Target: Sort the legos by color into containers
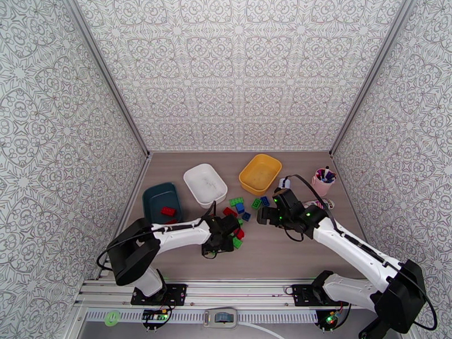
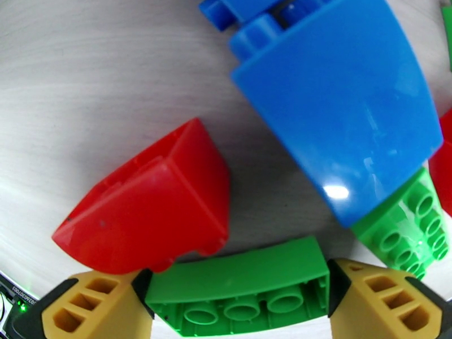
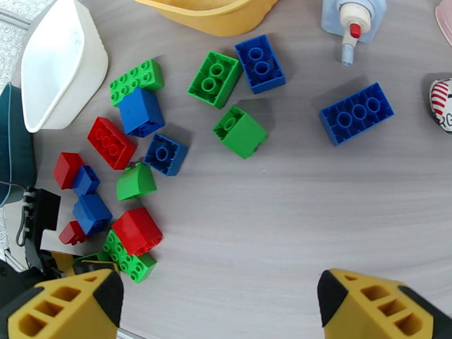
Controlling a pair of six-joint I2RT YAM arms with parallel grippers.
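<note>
1. The left gripper (image 2: 238,295) sat low over the table with a curved green brick (image 2: 243,272) between its yellow fingers. The pads looked pressed against both short ends, and the brick seemed to rest on the wood.
2. A red brick (image 2: 152,216) touched the green one's far edge and a large blue brick (image 2: 339,108) lay just beside it. I judged a straight upward lift the best move, with no sideways drag that could scatter the neighbours.
3. The dark teal tray (image 1: 155,193) held red pieces, while the white tray (image 1: 195,179) and yellow tray (image 1: 248,176) looked bare. Green belonged in one of those two.
4. The right gripper (image 3: 220,303) hung with its jaws wide and nothing between them, above the loose legos (image 3: 164,153) near the yellow tray. It was best kept out of the left arm's path.
5. A striped object (image 3: 443,105) at the table's edge bore letters too cut off to read. The white bottle (image 3: 353,18) showed no legible label.
</note>
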